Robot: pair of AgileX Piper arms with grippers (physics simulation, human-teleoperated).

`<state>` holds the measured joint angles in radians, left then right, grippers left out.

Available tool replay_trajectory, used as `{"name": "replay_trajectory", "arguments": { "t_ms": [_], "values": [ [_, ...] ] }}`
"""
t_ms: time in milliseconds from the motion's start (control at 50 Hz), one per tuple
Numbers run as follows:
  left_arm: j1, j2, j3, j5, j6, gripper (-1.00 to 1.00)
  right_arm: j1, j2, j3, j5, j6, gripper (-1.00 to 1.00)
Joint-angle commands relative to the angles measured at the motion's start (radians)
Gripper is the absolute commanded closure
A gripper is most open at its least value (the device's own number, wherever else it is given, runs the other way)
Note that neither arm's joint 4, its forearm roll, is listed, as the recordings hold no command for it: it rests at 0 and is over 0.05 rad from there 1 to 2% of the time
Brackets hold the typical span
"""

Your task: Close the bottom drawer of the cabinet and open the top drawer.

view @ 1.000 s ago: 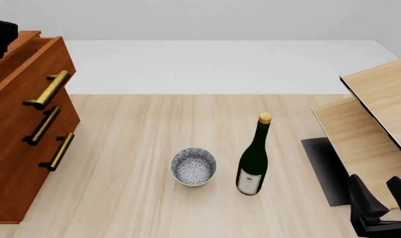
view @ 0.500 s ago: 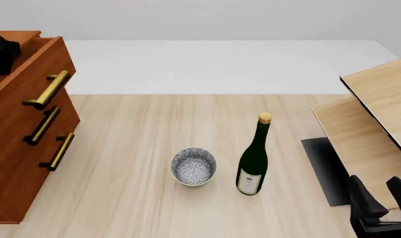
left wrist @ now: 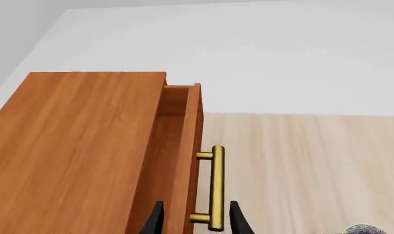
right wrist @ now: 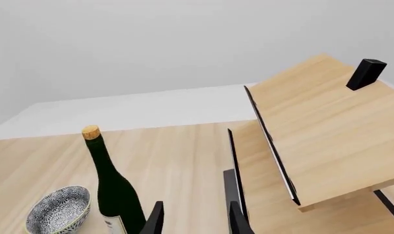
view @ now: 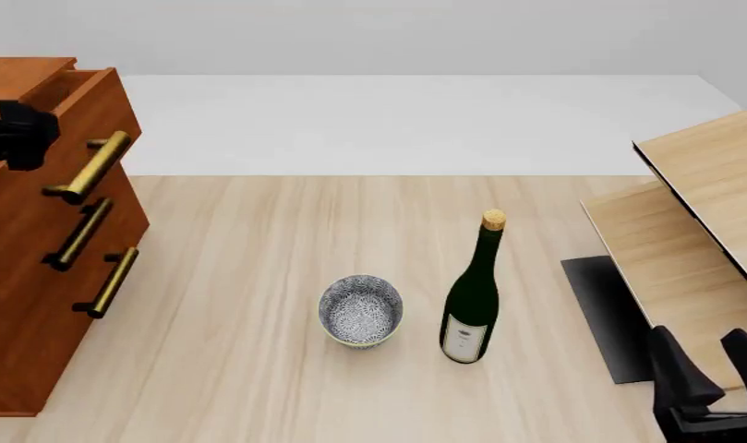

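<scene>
The reddish-brown cabinet (view: 22,66) stands at the table's left edge. Its top drawer (view: 102,101) is pulled out a little, and a gap (left wrist: 174,102) shows behind its front. The middle drawer and the bottom drawer (view: 41,323) sit flush with each other below it. My left gripper (view: 18,134) hangs over the top drawer's front, beside its brass handle (view: 90,166). In the left wrist view this gripper (left wrist: 195,222) is open, with its fingers on either side of the handle (left wrist: 216,187) and nothing gripped. My right gripper (view: 708,369) is open and empty at the near right.
A patterned bowl (view: 361,309) and a dark green wine bottle (view: 472,295) stand in the middle of the table. Pale light-wood furniture (view: 705,212) with a dark mat (view: 601,314) beneath it fills the right side, close to my right gripper.
My left gripper has come down from above the cabinet's top to the top drawer's front by the handle. The right arm, drawers, bowl and bottle have not moved.
</scene>
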<state>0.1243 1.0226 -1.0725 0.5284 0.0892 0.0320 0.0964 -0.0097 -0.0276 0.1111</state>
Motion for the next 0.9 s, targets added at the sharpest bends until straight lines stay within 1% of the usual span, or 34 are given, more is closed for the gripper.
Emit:
{"name": "replay_trajectory", "arguments": {
  "t_ms": [20, 280, 900],
  "values": [
    [0.016, 0.020, 0.025, -0.009, 0.010, -1.00, -0.003, 0.001, 0.000, -0.002, 0.001, -1.00],
    [0.024, 0.046, 0.042, -0.023, 0.016, -1.00, -0.004, 0.004, 0.000, -0.003, 0.003, -1.00],
    [0.030, 0.061, 0.107, -0.062, -0.024, -1.00, -0.005, -0.002, 0.001, 0.002, 0.002, -1.00]
  ]
}}
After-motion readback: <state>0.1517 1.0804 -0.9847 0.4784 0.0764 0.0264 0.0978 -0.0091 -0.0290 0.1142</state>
